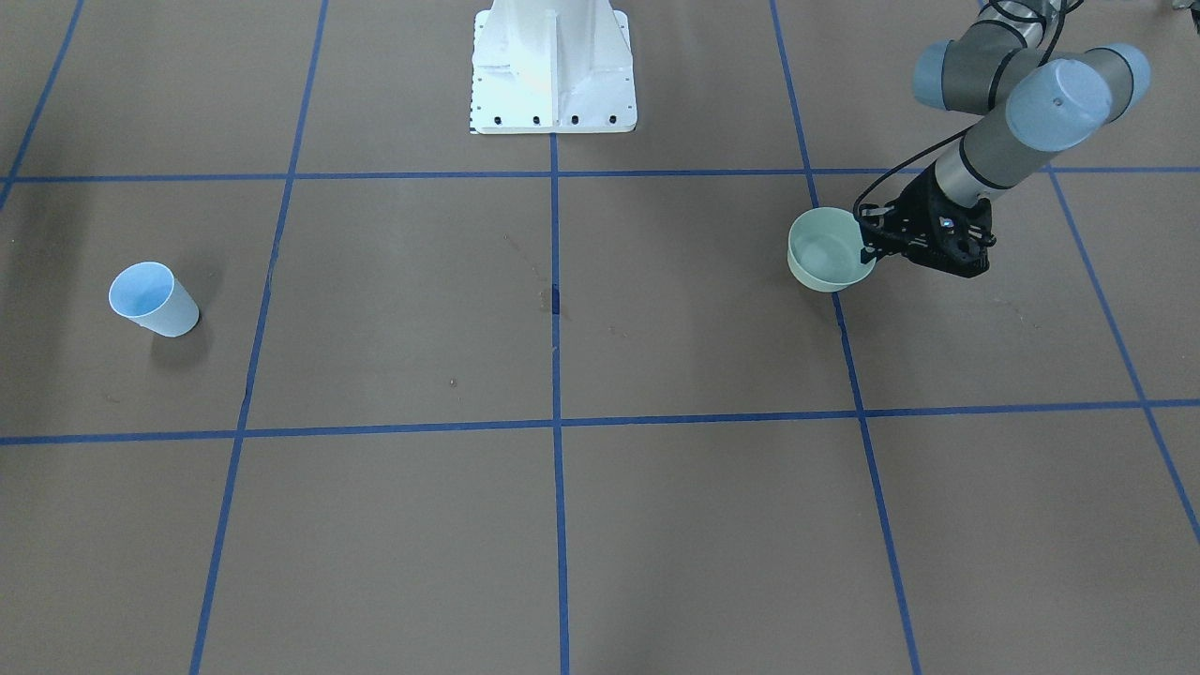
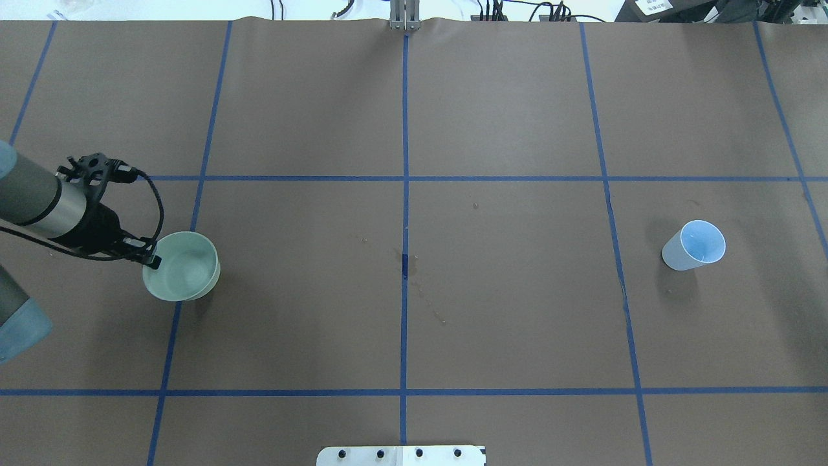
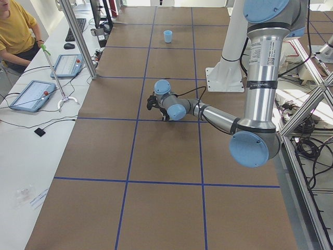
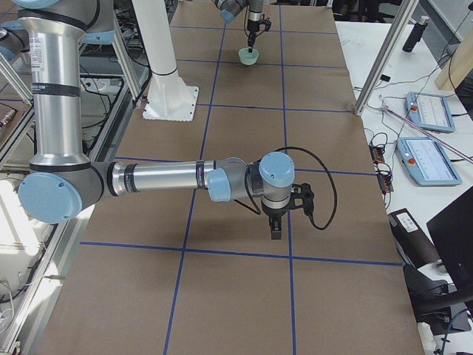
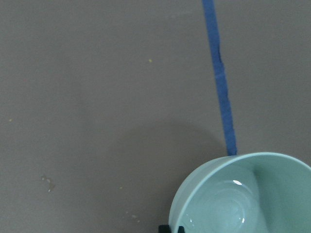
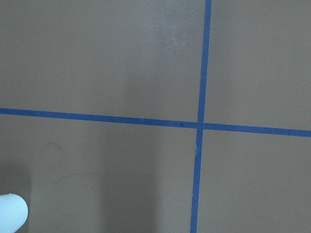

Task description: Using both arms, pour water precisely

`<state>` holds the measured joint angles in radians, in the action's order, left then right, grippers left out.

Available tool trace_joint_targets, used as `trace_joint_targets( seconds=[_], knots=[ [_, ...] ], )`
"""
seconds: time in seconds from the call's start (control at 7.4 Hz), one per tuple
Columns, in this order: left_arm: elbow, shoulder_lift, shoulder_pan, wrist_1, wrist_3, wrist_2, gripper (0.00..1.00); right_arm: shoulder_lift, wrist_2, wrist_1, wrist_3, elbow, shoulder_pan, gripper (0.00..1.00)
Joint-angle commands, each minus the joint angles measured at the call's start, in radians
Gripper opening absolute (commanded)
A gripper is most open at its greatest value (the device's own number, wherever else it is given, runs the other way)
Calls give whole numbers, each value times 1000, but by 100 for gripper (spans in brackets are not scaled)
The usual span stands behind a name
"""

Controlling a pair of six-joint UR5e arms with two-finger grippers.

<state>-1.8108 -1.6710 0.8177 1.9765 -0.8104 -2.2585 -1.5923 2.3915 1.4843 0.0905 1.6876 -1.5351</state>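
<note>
My left gripper [image 2: 150, 255] is shut on the near rim of a pale green bowl [image 2: 182, 266]. It holds the bowl level and low over the table's left part. The bowl also shows in the front view [image 1: 830, 251], with the left gripper [image 1: 867, 246] on its rim, and in the left wrist view [image 5: 243, 194]. A light blue paper cup [image 2: 695, 246] stands upright far to the right, also in the front view [image 1: 153, 298]. My right gripper [image 4: 275, 229] shows only in the exterior right view, pointing down above the table. I cannot tell if it is open or shut.
Blue tape lines [image 2: 405, 259] split the brown table [image 2: 504, 310] into squares. A few small water spots [image 2: 420, 285] lie near the centre. The white pedestal base [image 1: 553, 66] stands at the robot's side. An operator [image 3: 15, 31] sits past the far edge.
</note>
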Motion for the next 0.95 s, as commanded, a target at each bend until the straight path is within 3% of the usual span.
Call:
trace_joint_targets(
  seconds=[0.0, 0.27, 0.81],
  knots=[
    [42, -229, 5, -163, -90, 5, 0, 0, 0, -1, 0, 0, 1, 100],
    [176, -434, -14, -177, -211, 34, 0, 2, 0, -1, 0, 1, 1, 100],
    [399, -718, -221, -170, -394, 250, 0, 2, 0, -1, 32, 21, 6, 100]
  ],
)
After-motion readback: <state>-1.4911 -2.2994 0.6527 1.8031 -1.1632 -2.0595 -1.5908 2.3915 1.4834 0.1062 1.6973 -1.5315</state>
